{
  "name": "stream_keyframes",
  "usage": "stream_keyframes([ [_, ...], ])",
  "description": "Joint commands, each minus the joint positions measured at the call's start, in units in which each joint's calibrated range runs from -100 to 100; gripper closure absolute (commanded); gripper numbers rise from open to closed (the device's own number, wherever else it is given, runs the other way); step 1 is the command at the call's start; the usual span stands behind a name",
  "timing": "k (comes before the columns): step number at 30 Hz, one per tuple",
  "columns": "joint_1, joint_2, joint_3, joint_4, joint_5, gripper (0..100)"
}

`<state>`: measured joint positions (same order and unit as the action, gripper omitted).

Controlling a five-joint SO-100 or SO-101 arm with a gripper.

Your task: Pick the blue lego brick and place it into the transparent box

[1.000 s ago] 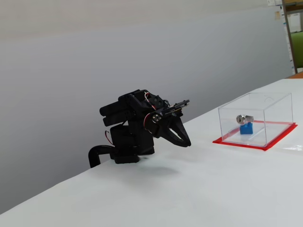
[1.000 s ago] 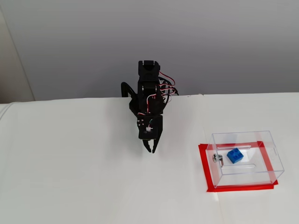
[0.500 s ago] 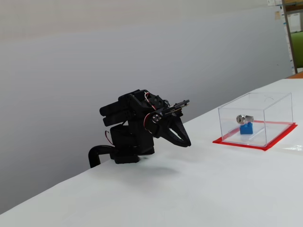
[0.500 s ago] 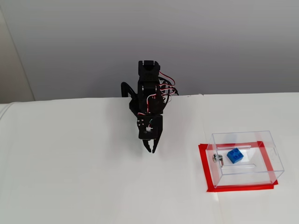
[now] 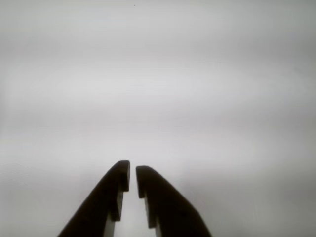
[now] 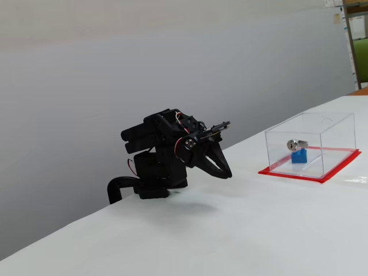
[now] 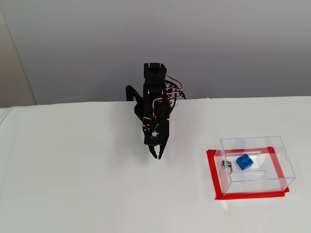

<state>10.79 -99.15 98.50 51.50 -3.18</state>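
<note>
- Where it lies inside the box (image 7: 277, 170), the one blue brick (image 7: 244, 161) rests on the floor near the left wall in a fixed view, stud side up.
- In a fixed view from the side, the brick (image 6: 298, 155) sits just below the single silver lock (image 6: 295, 144) on the box's (image 6: 333, 144) near face.
- One clear box stands on one red base (image 7: 212, 174), whose edge frames it on the white table (image 7: 73, 184).
- One black arm (image 7: 154, 104) is folded up well apart from the box, to its left in both fixed views.
- Its gripper (image 5: 132, 178) holds nothing; in the wrist view the two dark fingers (image 5: 158, 197) stand nearly together, a thin slit between the tips, over bare table.
- In a fixed view the gripper (image 7: 157, 155) points down at the table.
</note>
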Motion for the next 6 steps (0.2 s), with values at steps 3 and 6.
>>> stream_keyframes([
  [3,0.4,-0.6,1.0,-0.2,0.3,99],
  [6,0.4,-0.6,1.0,-0.2,0.3,99],
])
